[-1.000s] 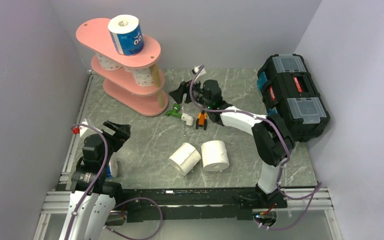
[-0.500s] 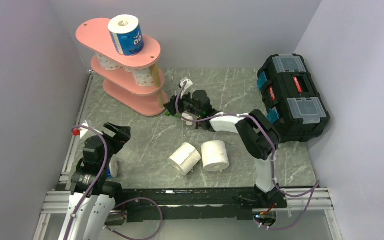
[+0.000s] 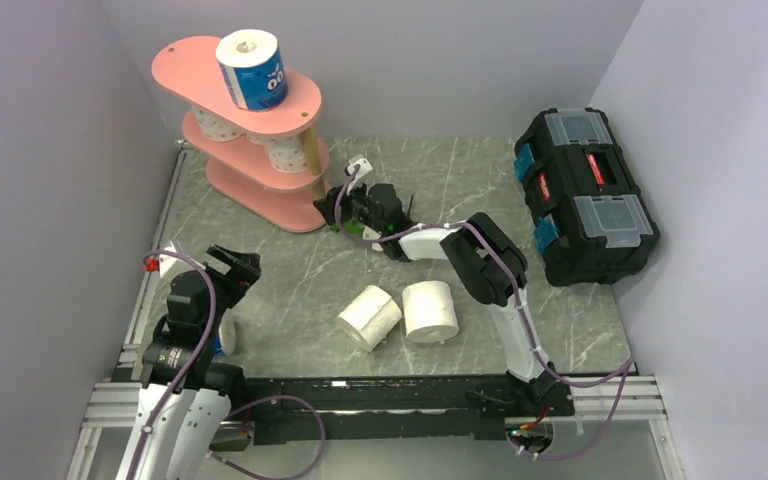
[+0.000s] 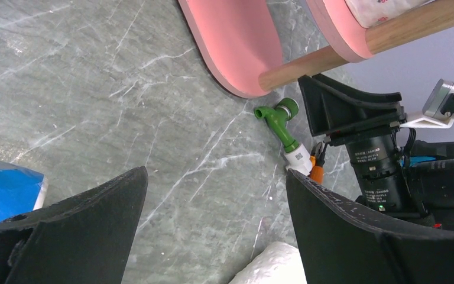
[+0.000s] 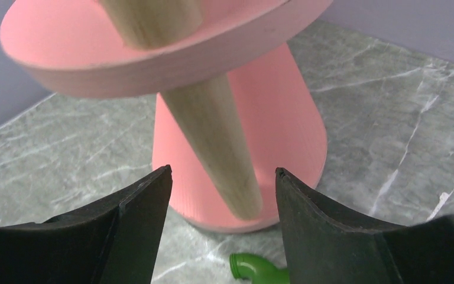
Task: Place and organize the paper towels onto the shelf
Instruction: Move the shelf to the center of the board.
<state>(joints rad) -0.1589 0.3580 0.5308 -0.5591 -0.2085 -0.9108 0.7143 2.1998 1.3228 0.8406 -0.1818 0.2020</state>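
The pink shelf [image 3: 185,65] stands at the back left. A blue-wrapped paper towel [image 3: 253,70] sits on its top board, and pink-dotted rolls [image 3: 285,152] sit on the middle one. Two plain rolls [image 3: 370,316] [image 3: 430,310] lie on the table in front. Another blue-wrapped roll [image 3: 223,335] [image 4: 6,189] lies beside my left arm. My right gripper [image 3: 332,208] [image 5: 223,171] is open and empty, low at the shelf's near end [image 5: 295,118], facing a wooden post [image 5: 213,130]. Near the table's front left, my left gripper [image 3: 235,265] [image 4: 216,173] is wide open and empty.
A black toolbox [image 3: 585,195] stands at the right edge. A small green-and-white tool [image 4: 284,127] [image 5: 254,269] and separate orange-handled pliers lie on the table just under my right gripper. Grey walls close in on the left, back and right.
My right arm has moved a little left and down at the shelf's near end, over the small tool, and its jaws have narrowed a little. The left arm and all the rolls have stayed put.
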